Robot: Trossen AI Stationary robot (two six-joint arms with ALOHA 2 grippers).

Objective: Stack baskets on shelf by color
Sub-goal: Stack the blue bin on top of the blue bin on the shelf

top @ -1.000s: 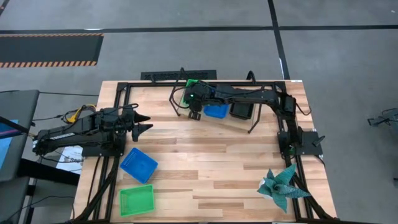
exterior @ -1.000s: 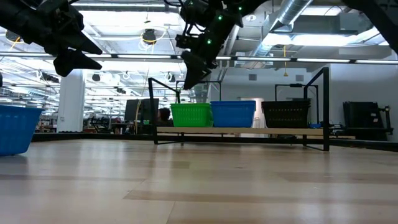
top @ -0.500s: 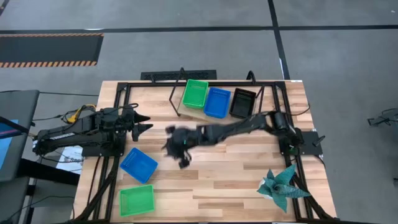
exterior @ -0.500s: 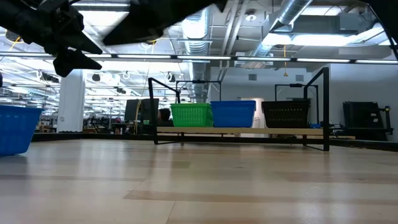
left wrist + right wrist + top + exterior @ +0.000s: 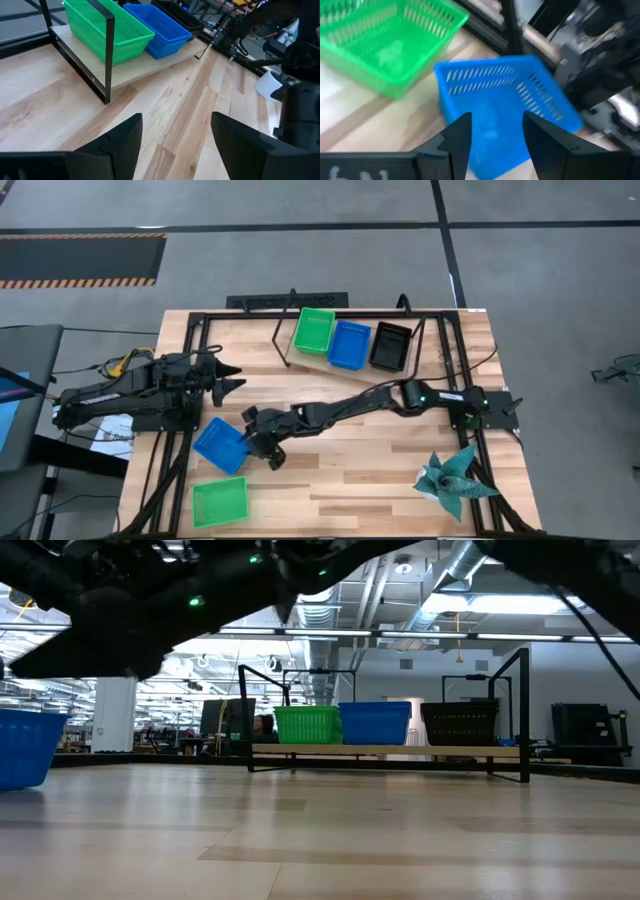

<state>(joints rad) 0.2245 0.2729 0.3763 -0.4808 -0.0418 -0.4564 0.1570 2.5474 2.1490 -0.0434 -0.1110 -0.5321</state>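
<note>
Fingers of my right hand (image 5: 262,448) spread empty, having swung off the shelf (image 5: 300,352) to hover over the loose blue basket (image 5: 222,445), green basket (image 5: 219,502) just beyond it, so blue stacks next; my left hand (image 5: 228,377) waits open.

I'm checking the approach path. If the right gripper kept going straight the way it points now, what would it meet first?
Most likely the loose blue basket on the table: it lies directly ahead of the right gripper, whose fingers are open. The loose green basket sits off that line, though depth is uncertain.
</note>
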